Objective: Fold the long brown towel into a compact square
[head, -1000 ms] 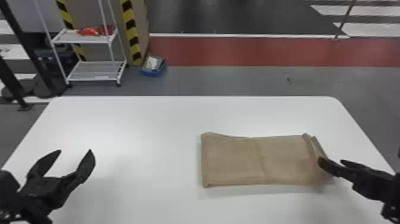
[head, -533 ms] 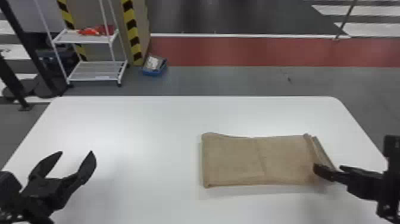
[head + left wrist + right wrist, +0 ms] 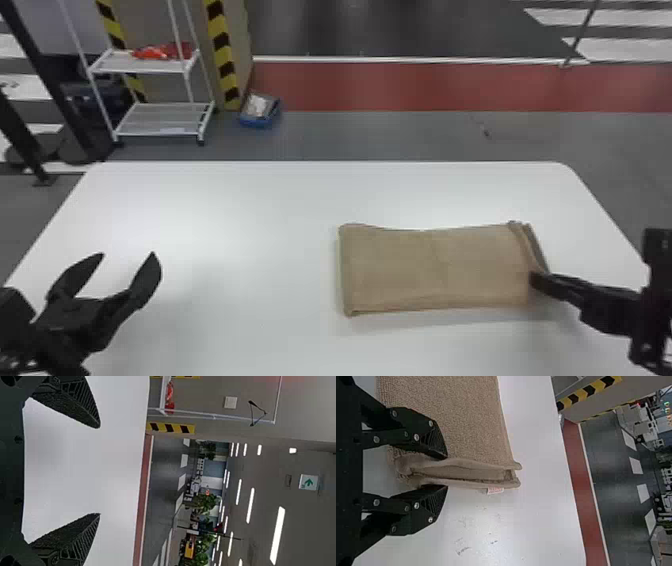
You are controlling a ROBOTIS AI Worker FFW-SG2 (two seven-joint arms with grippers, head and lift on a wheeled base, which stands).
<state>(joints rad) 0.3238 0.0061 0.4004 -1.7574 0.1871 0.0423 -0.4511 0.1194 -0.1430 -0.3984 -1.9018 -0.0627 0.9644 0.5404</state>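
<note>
The right hand (image 3: 445, 471) has its fingers closed on the layered short end of the brown towel (image 3: 435, 270), near that end's 4 o'clock corner as the head view shows it. Beyond the fingertips the layers gape, with a white tag (image 3: 495, 490) along the outer side. A shallow pinch there could let one layer slip on lifting, leaving the fold ragged. Holding only near that corner, the 2 o'clock corner may trail and skew a fold toward 9 o'clock. The towel lies flat on the surface (image 3: 250, 210), right of centre; with nothing pinning its far end, a pull could drag it whole. The left hand (image 3: 128, 255), at 8 o'clock, is spread and empty.
</note>
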